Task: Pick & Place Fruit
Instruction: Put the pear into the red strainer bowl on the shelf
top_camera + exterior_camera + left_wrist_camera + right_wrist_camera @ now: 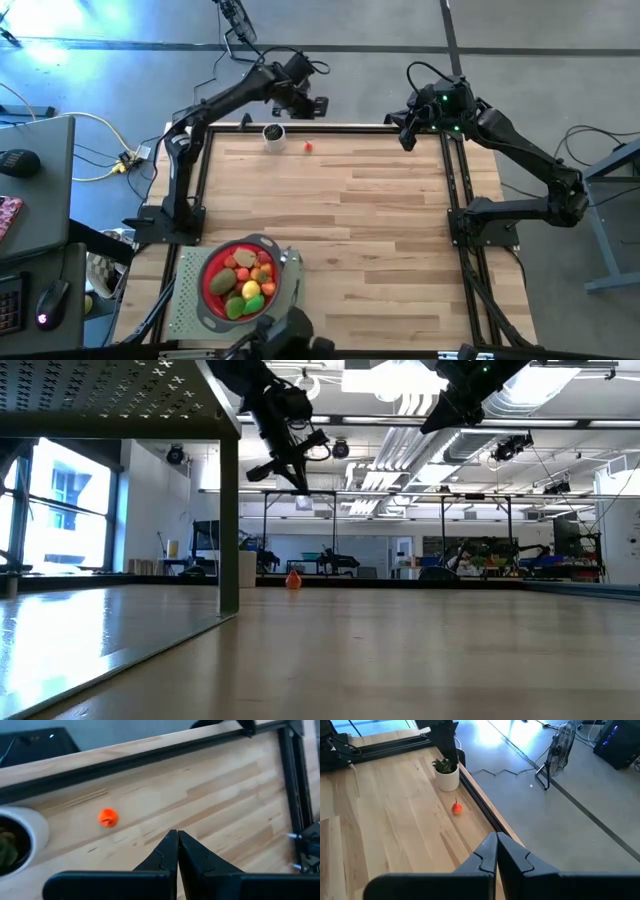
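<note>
Grippers, left [177, 836] and right [496, 839], both closed, empty; one orange fruit [308, 147] on table [380, 220].

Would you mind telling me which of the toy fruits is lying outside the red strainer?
The small orange fruit lying alone on the bare wood beside the white plant pot; all the others are heaped in the red strainer.
</note>
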`<state>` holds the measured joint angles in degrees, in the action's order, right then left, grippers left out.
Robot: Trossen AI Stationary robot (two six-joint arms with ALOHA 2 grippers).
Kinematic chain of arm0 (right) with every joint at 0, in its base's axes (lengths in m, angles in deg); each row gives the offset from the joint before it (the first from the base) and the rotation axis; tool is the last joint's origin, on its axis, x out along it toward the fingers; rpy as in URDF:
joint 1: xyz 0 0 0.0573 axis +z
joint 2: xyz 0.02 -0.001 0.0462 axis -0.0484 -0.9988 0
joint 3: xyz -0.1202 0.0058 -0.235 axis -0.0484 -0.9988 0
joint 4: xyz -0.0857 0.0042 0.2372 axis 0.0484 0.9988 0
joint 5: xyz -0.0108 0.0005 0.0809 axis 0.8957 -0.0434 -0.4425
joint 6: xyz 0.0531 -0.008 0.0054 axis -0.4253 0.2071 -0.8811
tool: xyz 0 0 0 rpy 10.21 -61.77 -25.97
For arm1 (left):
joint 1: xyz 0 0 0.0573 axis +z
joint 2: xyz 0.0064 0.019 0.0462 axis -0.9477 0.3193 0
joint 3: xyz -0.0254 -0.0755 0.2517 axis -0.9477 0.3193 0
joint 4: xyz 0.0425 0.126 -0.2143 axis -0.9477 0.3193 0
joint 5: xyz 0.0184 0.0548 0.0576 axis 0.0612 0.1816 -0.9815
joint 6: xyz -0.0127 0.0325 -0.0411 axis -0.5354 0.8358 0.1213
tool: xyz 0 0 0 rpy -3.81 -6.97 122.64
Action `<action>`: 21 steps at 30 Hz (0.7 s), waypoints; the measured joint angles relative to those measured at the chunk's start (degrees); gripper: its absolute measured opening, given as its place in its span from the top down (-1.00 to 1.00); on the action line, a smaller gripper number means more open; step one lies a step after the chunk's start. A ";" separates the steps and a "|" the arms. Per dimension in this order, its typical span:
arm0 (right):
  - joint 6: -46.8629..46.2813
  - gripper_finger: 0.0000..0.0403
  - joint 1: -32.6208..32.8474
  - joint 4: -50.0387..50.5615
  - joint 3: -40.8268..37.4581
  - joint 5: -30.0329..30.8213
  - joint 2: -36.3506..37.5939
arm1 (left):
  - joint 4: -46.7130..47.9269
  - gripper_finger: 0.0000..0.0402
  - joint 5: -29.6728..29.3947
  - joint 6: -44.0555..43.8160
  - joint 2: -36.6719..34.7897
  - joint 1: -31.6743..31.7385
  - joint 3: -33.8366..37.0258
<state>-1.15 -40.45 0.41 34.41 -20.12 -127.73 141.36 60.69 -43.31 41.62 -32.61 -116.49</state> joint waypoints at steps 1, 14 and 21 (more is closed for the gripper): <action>0.00 0.99 -0.01 0.01 0.00 0.00 0.00 | 0.45 0.98 0.15 -0.24 0.00 0.45 0.00; 0.04 0.99 -0.01 0.04 0.00 0.00 0.00 | -4.26 0.98 1.70 -0.42 -0.76 -1.57 0.02; 0.04 0.99 0.01 0.01 0.00 0.00 0.00 | -6.37 0.98 2.08 0.81 -3.93 -6.12 0.00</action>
<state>-1.10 -40.45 0.42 34.41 -20.12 -127.73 134.99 62.77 -42.50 37.68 -38.73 -116.49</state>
